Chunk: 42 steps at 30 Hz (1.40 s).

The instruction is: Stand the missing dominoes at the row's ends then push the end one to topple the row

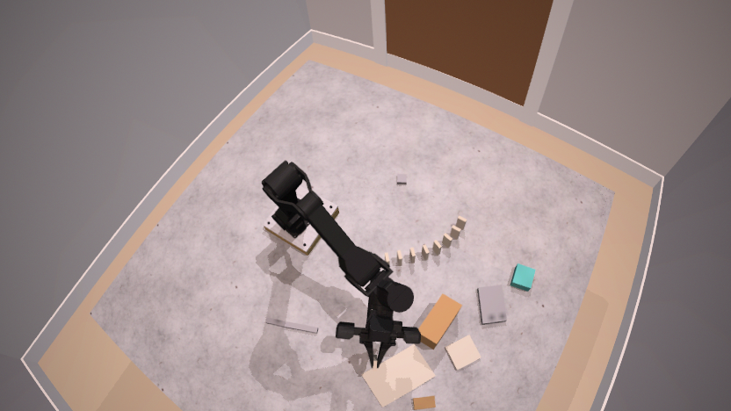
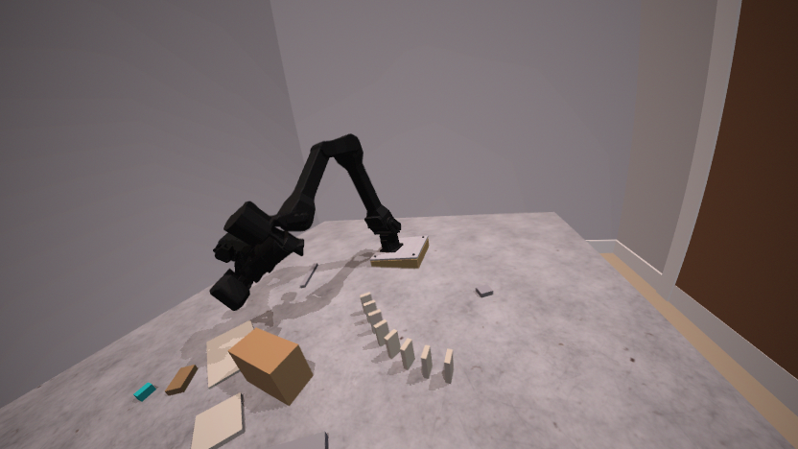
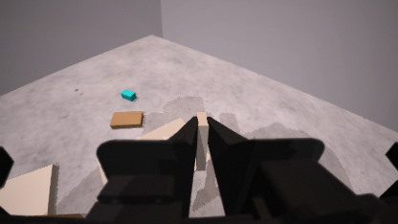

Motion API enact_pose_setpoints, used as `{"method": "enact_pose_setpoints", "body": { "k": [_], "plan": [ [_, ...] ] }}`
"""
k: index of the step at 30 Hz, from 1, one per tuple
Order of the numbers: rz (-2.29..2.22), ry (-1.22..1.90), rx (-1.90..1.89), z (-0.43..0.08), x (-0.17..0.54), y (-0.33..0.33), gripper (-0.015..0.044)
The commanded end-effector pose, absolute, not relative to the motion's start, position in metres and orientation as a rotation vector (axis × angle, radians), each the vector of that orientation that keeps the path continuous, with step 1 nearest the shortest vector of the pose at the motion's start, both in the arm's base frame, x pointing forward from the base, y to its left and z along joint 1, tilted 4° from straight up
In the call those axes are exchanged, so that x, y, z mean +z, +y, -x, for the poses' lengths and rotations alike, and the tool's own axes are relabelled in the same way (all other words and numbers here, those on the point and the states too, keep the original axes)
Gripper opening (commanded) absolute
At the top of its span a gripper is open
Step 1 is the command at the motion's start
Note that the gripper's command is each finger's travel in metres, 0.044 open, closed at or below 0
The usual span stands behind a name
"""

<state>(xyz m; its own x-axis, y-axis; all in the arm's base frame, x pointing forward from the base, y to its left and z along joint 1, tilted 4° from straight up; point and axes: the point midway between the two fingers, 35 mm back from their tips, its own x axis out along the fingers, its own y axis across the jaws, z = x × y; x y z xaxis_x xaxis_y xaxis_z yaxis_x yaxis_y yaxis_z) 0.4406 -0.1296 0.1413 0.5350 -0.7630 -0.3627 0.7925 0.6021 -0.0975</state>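
A curved row of several cream dominoes (image 1: 425,248) stands on the grey floor; it also shows in the exterior view (image 2: 399,338). My gripper (image 1: 376,356) hangs in the air away from the row's near end, over the edge of a cream flat panel (image 1: 398,374). In the wrist view the gripper (image 3: 203,133) is shut on a cream domino (image 3: 202,141), which sticks out between the fingertips. In the exterior view the gripper (image 2: 231,290) is tilted down and the domino is hidden.
An orange box (image 1: 439,320), a small cream tile (image 1: 462,352), a grey slab (image 1: 491,304), a teal cube (image 1: 523,277) and a small brown block (image 1: 423,402) lie near the gripper. A thin grey bar (image 1: 292,325) and a small grey piece (image 1: 401,178) lie apart.
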Motion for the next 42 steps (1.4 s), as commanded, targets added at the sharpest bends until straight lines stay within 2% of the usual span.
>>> {"method": "enact_pose_setpoints", "body": {
  "k": [1, 31, 42],
  "plan": [
    [-0.051, 0.327, -0.95, -0.432, 0.146, -0.125, 0.0023],
    [-0.013, 0.0, -1.164, -0.337, 0.152, -0.101, 0.0023],
    [-0.015, -0.005, -1.17, -0.335, 0.152, -0.101, 0.0023]
  ]
}}
